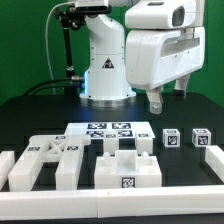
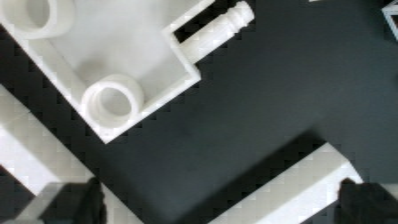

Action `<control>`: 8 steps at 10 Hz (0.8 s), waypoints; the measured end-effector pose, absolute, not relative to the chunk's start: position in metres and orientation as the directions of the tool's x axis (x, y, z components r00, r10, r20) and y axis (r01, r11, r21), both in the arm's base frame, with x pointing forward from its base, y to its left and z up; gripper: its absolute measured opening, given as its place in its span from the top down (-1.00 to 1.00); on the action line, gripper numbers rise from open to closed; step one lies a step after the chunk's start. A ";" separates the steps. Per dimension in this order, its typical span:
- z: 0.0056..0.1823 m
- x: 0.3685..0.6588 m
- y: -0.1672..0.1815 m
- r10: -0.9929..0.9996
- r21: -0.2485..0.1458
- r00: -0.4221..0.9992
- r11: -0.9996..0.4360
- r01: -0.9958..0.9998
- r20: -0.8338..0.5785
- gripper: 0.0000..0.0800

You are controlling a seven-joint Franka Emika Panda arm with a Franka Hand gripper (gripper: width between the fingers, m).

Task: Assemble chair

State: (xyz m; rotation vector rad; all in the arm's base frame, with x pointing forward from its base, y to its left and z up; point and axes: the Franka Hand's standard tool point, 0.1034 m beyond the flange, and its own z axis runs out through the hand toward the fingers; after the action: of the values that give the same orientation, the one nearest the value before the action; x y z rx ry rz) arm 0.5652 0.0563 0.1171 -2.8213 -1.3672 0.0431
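Wide-open gripper (image 1: 170,98) (holding nothing), above table (image 1: 30,115), chair parts (image 1: 125,165) lower, well apart

Beneath the fingers (image 1: 156,102) spreads a black table (image 1: 40,115), with the marker board (image 1: 108,130) lying flat on it below them toward the exterior view's left, a white rail (image 1: 214,157) below them toward its right, and a green wall (image 1: 25,40) behind.

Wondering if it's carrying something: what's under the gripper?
Black table and white parts under the open gripper, which holds nothing. Nothing there is covered.
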 end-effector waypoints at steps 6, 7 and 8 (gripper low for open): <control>0.117 0.565 0.056 0.785 -0.018 0.619 -0.620 0.785 -0.022 -0.63; 0.117 0.565 0.056 0.785 -0.018 0.619 -0.620 0.785 -0.022 -0.63; 0.117 0.565 0.056 0.785 -0.018 0.619 -0.620 0.785 -0.022 -0.63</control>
State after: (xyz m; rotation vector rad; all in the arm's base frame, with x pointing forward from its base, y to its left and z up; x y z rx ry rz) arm 0.5652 0.0563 0.1171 -2.8213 -1.3672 0.0431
